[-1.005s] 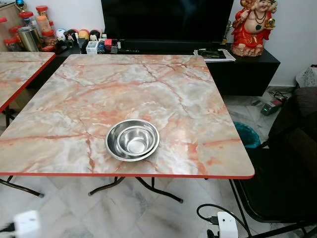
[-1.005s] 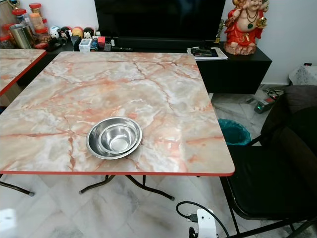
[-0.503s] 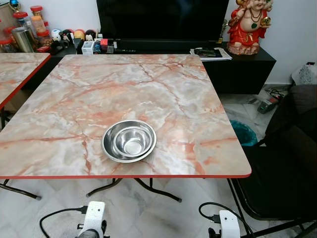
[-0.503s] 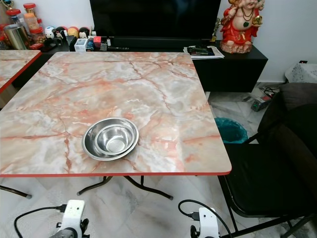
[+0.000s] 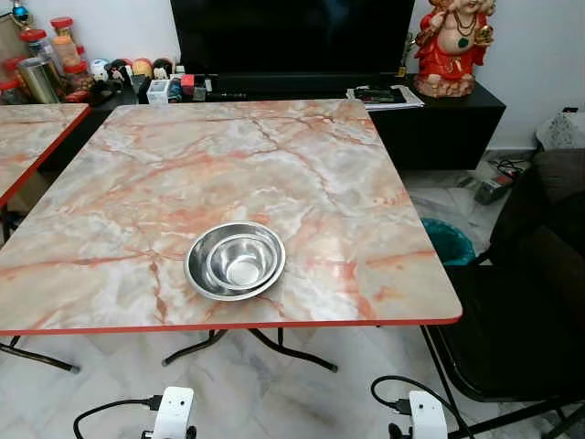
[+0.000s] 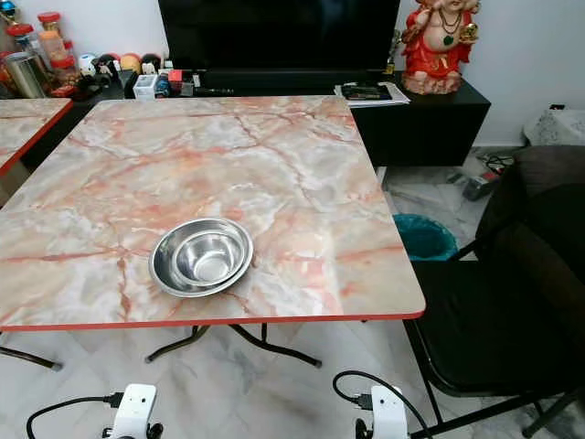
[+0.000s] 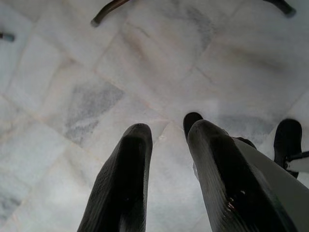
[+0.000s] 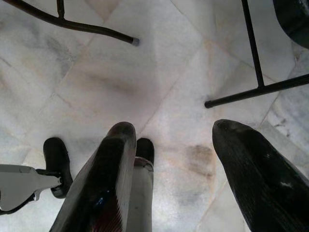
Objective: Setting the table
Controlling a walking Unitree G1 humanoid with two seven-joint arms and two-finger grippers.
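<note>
up front, a square table with a glossy pink-and-cream marble-pattern top, veined in rust and edged in a thin red band, stands on curved dark metal legs over a pale marble-tile floor. two round, shiny steel bowls sit nested, the small one inside the wide one, on the table near its front edge, a little left of centre. a second table of the same finish shows at the far left. behind, a low black cabinet carries a dark tv, jars and small figures, papers and a glossy red-and-gold statue. a black chair stands just right of the table, a teal bin beyond it. both arms hang low over the floor: the left gripper has its ribbed black fingers parted by a narrow gap, holding nothing; the right gripper has its fingers spread wide, also holding nothing.
</note>
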